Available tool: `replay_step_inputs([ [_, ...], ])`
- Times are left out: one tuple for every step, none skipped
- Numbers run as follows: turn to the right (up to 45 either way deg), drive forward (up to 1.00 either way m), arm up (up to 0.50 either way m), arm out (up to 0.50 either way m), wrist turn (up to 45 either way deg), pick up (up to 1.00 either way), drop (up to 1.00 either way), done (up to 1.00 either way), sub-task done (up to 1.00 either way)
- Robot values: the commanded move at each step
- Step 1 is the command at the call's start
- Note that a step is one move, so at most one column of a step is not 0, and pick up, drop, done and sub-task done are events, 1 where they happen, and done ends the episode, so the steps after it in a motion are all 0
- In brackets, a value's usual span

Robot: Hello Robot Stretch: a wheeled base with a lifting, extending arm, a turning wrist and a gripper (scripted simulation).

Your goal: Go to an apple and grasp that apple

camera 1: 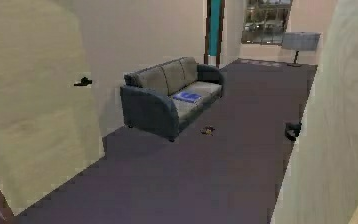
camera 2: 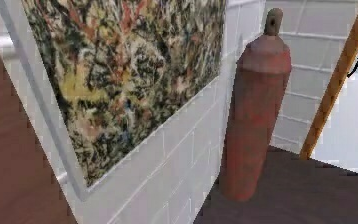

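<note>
A grey sofa (camera 1: 172, 92) stands against the wall in the forward view, with a blue flat thing (camera 1: 190, 97) lying on its seat. A small dark thing (camera 1: 209, 130) lies on the purple floor (camera 1: 187, 170) in front of the sofa. A dark handle (camera 1: 293, 129) sits on the pale door at the forward view's right.
A pale door (camera 1: 32, 90) with a dark handle (camera 1: 83, 81) stands at the forward view's left, and another pale door at its right. A grey floor lamp (camera 1: 300, 41) stands far back by a window. In the arm side view, a tall reddish cylinder (camera 2: 255, 105) stands beside a white tiled wall (camera 2: 177, 175) bearing a large abstract painting (camera 2: 127, 70).
</note>
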Motion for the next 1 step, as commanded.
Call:
replay_step_inputs([
  [0.0,1.0,0.0,0.0,0.0,0.0,0.0,0.0,0.0],
])
